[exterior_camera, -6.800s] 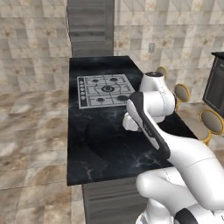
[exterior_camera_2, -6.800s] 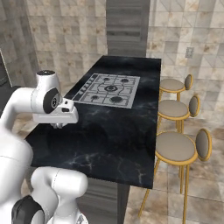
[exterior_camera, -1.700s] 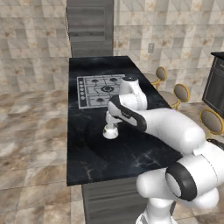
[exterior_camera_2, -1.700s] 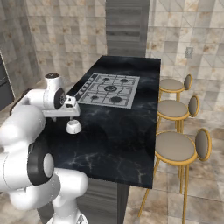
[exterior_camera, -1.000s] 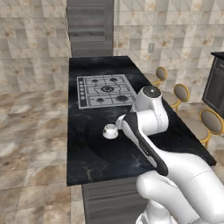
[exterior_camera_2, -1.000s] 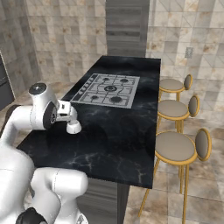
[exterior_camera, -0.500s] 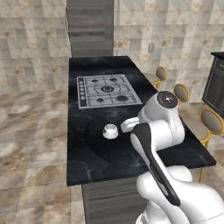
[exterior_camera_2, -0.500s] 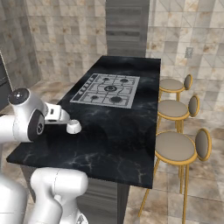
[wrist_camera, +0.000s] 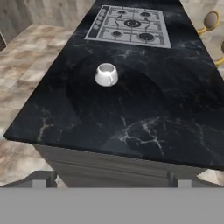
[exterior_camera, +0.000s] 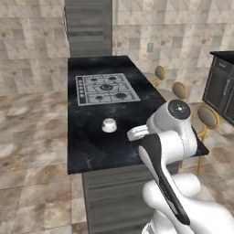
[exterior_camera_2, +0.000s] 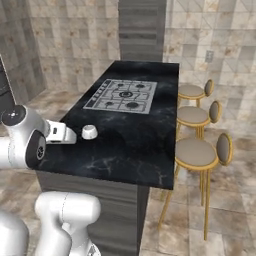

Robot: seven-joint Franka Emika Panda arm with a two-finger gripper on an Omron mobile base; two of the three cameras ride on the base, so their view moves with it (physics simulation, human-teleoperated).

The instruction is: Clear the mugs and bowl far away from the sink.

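White bowl (exterior_camera: 109,124) (exterior_camera_2: 89,132) (wrist_camera: 106,74) sits upright on the black island counter (exterior_camera: 91,137), near its left edge, between the gas hob (exterior_camera: 106,87) and the counter's near end. Nothing touching it. No sink nearby, so the bowl looks placed already; that part of the task reads as done.

Gripper (wrist_camera: 109,177) is pulled back off the near end of the counter, well apart from the bowl, looking along the counter top toward it. Jaws spread wide, nothing between them. In the right base view the hand (exterior_camera_2: 61,134) sits just beside the bowl's left, low at counter height.

Step in hand, as a guess: retreat from the bowl, then go for the green mug, which has no spot I can point to here. To do it well: lift clear before swinging so the wrist doesn't clip the bowl, keep jaws wide, let the base carry the arm rather than reaching. Three stools (exterior_camera_2: 201,150) line the right side; keep the elbow off them.
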